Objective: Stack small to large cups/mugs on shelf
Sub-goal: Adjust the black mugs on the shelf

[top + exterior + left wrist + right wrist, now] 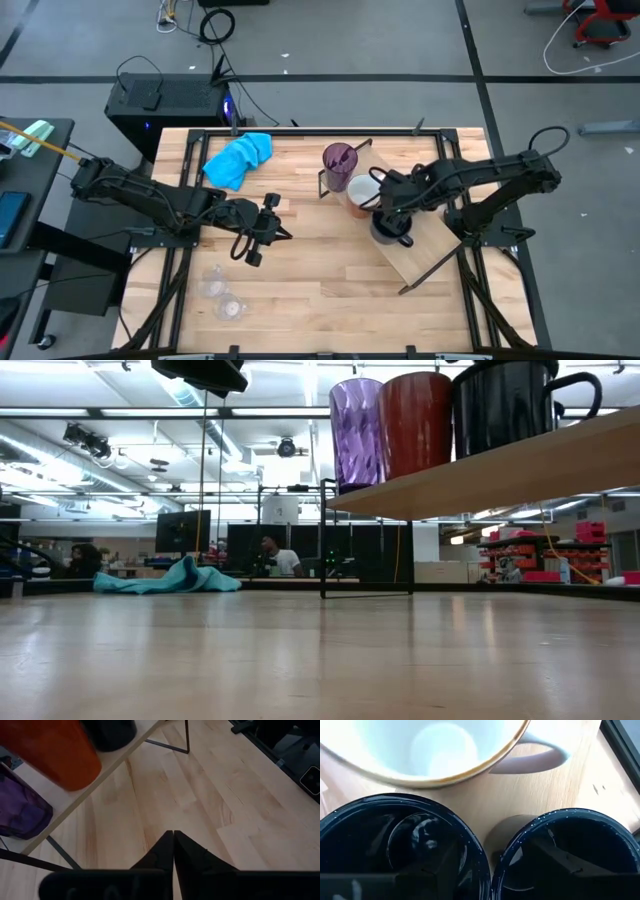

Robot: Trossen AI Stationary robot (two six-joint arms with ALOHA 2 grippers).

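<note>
Overhead view first: shelf (pixel 430 245) lies slantwise on the bench (pixel 300 290) at about three o'clock from centre. On it stand the purple tumbler (pixel 339 160), empty as far as can be seen, then the white-lined mug (pixel 362 190), and a dark mug (pixel 386 230) under the right end effector (pixel 392 212); that end effector is part open. Left end effector (pixel 262 232) rests near the bench centre, at nine o'clock from the shelf. Blue cloth (pixel 238 158) sits at eleven o'clock, two clear glasses (pixel 224 296) at seven o'clock, both apparently empty.

Low view: tumbler, a mug with a red outside (pixel 415 422) and a black handled mug (pixel 505 402) stand in a row on the raised shelf board. A person sits in the room beyond.

Left wrist view: the left end effector's fingers (pixel 160 857) are pressed together, holding nothing, over bare bench, apart from the shelf.

Right wrist view: two dark speckled mugs (pixel 395 845) (pixel 570 852) stand side by side just under the camera, both empty; the white-lined mug is empty too. No readable writing.
</note>
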